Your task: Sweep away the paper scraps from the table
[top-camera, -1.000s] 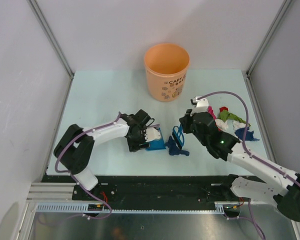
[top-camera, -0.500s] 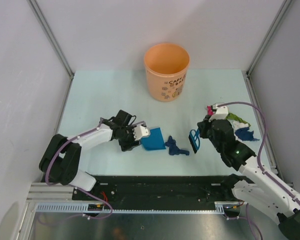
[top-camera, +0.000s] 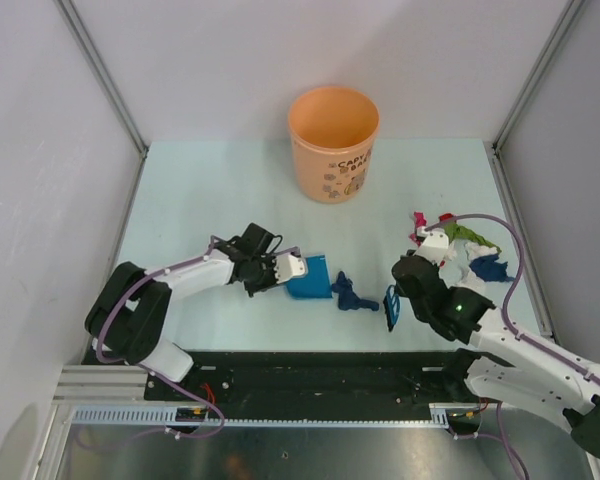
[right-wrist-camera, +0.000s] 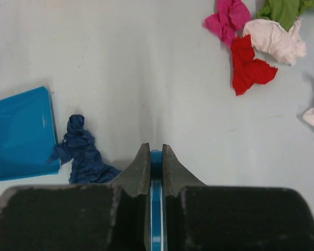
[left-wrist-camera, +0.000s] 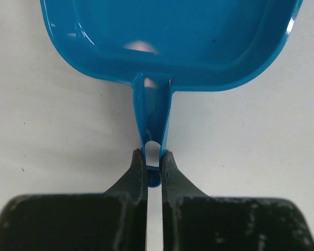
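Left gripper (left-wrist-camera: 154, 159): jaws pinched tight on tip of dustpan (left-wrist-camera: 167, 36) handle. Pan lies flat on table (left-wrist-camera: 251, 136), straight ahead of jaws. Right gripper (right-wrist-camera: 156, 157): jaws closed on thin blue brush (right-wrist-camera: 156, 209), edge-on between them. Dark blue scrap (right-wrist-camera: 83, 149) just ahead-left of right jaws, touching dustpan lip. Paper scraps (right-wrist-camera: 251, 63) (pink, red, white, green) clustered farther ahead, to right.

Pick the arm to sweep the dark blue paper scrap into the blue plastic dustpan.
Likely right. The right gripper is shut on the small blue brush near the dark blue paper scrap, which lies at the blue plastic dustpan; the left gripper is shut on its handle.
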Available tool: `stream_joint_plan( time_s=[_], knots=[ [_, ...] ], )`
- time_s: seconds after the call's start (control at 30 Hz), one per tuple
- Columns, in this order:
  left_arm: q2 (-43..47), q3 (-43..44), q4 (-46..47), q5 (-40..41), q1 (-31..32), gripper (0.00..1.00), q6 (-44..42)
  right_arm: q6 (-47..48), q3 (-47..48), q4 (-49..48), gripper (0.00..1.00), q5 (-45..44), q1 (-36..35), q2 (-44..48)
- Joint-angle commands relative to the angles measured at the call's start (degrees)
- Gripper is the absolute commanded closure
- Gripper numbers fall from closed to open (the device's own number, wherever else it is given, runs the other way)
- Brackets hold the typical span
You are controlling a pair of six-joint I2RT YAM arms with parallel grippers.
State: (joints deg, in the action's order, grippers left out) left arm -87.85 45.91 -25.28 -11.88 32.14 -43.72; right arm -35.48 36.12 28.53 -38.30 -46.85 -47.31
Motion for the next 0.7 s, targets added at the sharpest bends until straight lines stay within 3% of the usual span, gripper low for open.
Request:
stream_joint_plan(
  time_s=[0.0,0.17,0.3,0.4,0.53,0.67],
  knots=[
    [2.68,-2.14,-3.46,4.14,2.04,1.00,0.57,-6.26,1.94,3.63,1.00,-7.22,-2.89,0.20],
    [4.09,-2.76,-6.97,11.78,5.38,1.00,1.01,-12.15,2.20,8.38,1.00,-14.24,-6.49,-1.73],
    [3.57,-2.23,-7.86,17.85,8.46,1.00,1.80,-11.80,2.20,3.29,1.00,-16.19,-9.92,-7.34],
    [2.34,-0.39,-8.03,18.03,10.13,1.00,2.15,-11.02,2.20,-2.41,1.00,-16.19,-11.51,-11.47],
    [-0.12,1.98,-8.03,16.80,10.13,1.00,2.24,-2.51,2.20,-18.53,1.00,-15.23,-14.23,-13.94],
    [-2.41,3.04,-8.03,15.22,10.13,1.00,2.33,14.61,2.20,-38.34,1.00,-7.60,-15.64,-17.72]
  ],
)
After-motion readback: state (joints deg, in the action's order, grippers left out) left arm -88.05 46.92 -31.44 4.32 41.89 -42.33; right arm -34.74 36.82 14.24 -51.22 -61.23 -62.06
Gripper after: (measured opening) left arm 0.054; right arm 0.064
